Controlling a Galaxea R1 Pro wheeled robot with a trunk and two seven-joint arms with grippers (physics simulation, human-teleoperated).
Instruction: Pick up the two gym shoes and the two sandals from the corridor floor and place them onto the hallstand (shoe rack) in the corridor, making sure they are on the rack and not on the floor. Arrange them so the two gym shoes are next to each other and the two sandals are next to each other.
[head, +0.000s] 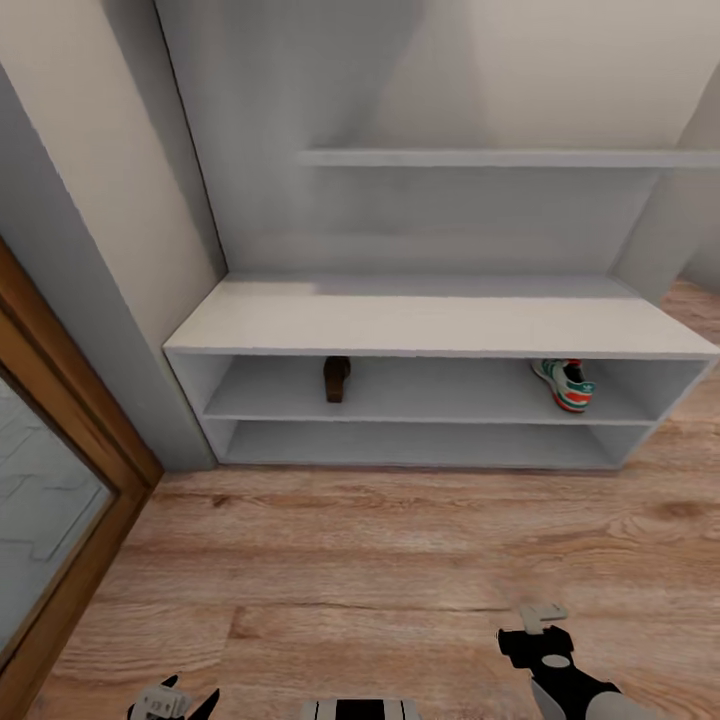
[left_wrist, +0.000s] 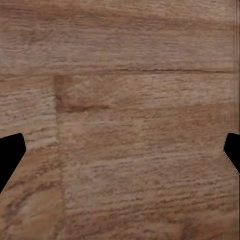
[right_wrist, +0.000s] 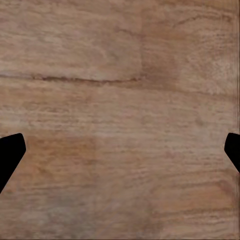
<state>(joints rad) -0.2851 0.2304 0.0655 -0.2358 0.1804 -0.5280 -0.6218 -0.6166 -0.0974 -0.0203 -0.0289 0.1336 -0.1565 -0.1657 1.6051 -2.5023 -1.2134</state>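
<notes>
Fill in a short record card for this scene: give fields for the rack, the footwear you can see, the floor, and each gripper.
rack: grey hallstand, two open tiers, shelf above
upper tier, left: one brown sandal
upper tier, right: one gym shoe
floor: wood planks, no shoes in sight
left gripper: open, empty, over floor
right gripper: open, empty, over floor
</notes>
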